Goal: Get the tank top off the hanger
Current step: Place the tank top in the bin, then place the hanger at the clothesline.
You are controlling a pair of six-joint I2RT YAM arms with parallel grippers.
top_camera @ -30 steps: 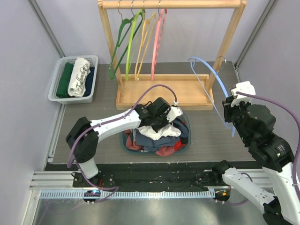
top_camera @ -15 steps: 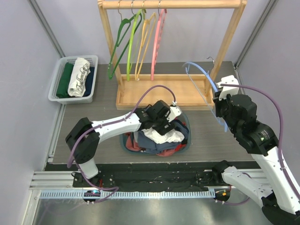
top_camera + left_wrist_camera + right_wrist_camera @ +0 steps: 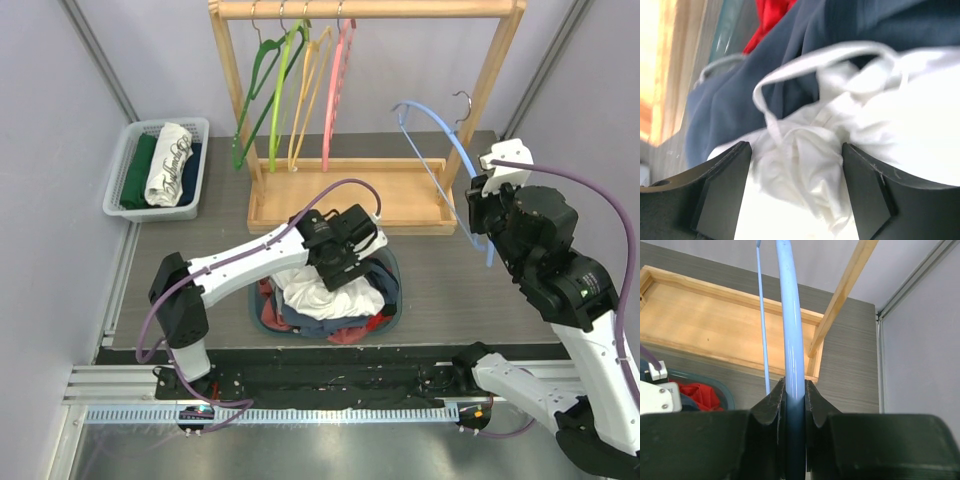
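Note:
The white tank top (image 3: 318, 292) lies crumpled on top of the clothes pile in the teal basin (image 3: 393, 266). My left gripper (image 3: 346, 262) hovers just over it, open. In the left wrist view the white tank top (image 3: 840, 150) fills the space below and between the spread fingers of my left gripper (image 3: 795, 148), with its strap looping over dark blue cloth. My right gripper (image 3: 481, 214) is shut on the light blue hanger (image 3: 441, 137), which is bare and held up near the rack's right post. In the right wrist view the hanger (image 3: 791, 315) runs up out of my right gripper (image 3: 795, 386).
A wooden clothes rack (image 3: 350, 196) stands behind the basin, with green, yellow and pink hangers (image 3: 290, 90) on its rail. A white basket (image 3: 132, 135) of folded clothes sits at the far left. Red and navy garments (image 3: 345, 322) fill the basin.
My left gripper has opened and let go of the white tank top, which now spreads on the pile. The right arm has swung the blue hanger up and back toward the rack.

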